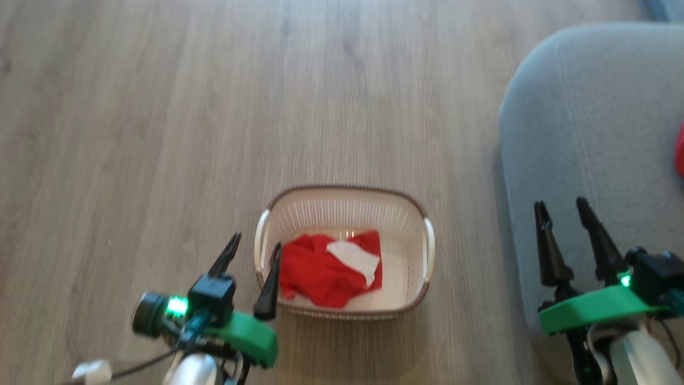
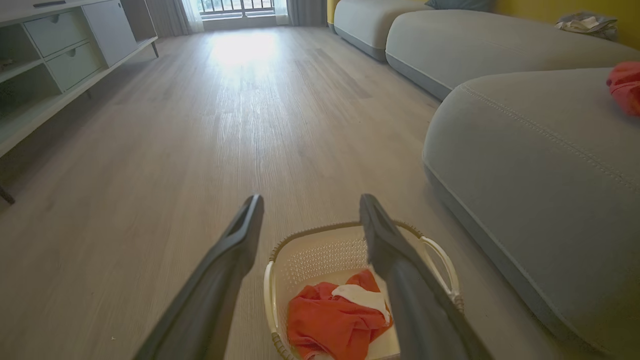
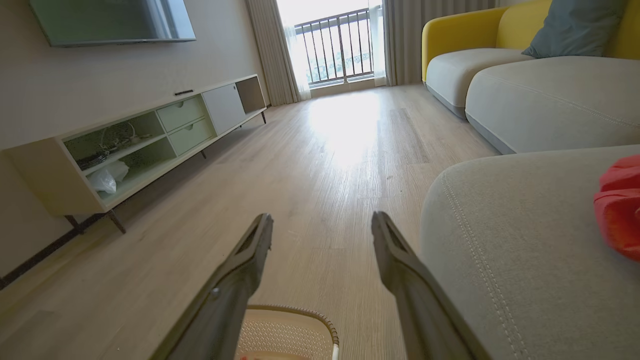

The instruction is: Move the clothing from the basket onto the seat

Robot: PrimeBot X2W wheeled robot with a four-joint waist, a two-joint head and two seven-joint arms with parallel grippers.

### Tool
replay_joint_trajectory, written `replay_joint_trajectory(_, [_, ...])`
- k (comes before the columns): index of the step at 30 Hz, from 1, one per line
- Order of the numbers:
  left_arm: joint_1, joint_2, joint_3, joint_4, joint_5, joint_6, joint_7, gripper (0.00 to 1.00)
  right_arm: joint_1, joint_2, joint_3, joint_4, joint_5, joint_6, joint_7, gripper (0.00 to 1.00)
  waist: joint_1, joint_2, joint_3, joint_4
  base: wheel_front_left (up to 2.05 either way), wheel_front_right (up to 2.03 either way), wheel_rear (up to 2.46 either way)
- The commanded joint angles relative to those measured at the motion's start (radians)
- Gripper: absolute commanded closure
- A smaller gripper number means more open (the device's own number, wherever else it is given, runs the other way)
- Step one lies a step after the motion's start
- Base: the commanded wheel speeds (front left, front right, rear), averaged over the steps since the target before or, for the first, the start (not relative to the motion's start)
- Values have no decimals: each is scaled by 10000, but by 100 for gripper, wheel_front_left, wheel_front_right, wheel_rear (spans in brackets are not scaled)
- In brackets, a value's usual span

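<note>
My left tool, released and empty, hangs at the left rim of the basket, the nearer arm to the red garment lying just right of it inside.

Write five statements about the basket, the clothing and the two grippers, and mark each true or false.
1. The basket stands on the wooden floor. True.
2. The basket is empty. False: red clothing lies in it.
3. The left gripper is shut on fabric. False: its fingers are apart and hold nothing.
4. A red garment lies on the seat. True.
5. The right gripper hangs over the basket. False: it is open, beside the basket at the seat's edge.
</note>
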Motion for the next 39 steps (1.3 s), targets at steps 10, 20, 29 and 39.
replay_joint_trajectory(10, [-1743, 380, -637, 1096, 1036, -591, -51, 0, -1103, 341, 84, -526, -596, 0, -91, 0, -1, 0, 2558, -720, 0, 0, 0])
replay_joint_trajectory(20, [-3760, 1215, -1430, 2324, 1416, -849, -51, 0, -1970, 792, 284, -877, -955, 0, -91, 0, -1, 0, 4632, -1534, 0, 0, 0])
replay_joint_trajectory(29, [-5344, 2060, -1982, 3939, 1636, -651, -51, 0, -2393, 982, 643, -1266, -1164, 0, -91, 0, -1, 0, 6294, -2403, 0, 0, 0])
replay_joint_trajectory(39, [-7048, 2880, -2978, 5725, 2088, -937, -51, 0, -2281, 998, 817, -1617, 131, 0, -91, 0, -1, 0, 7369, -3097, 0, 0, 0])
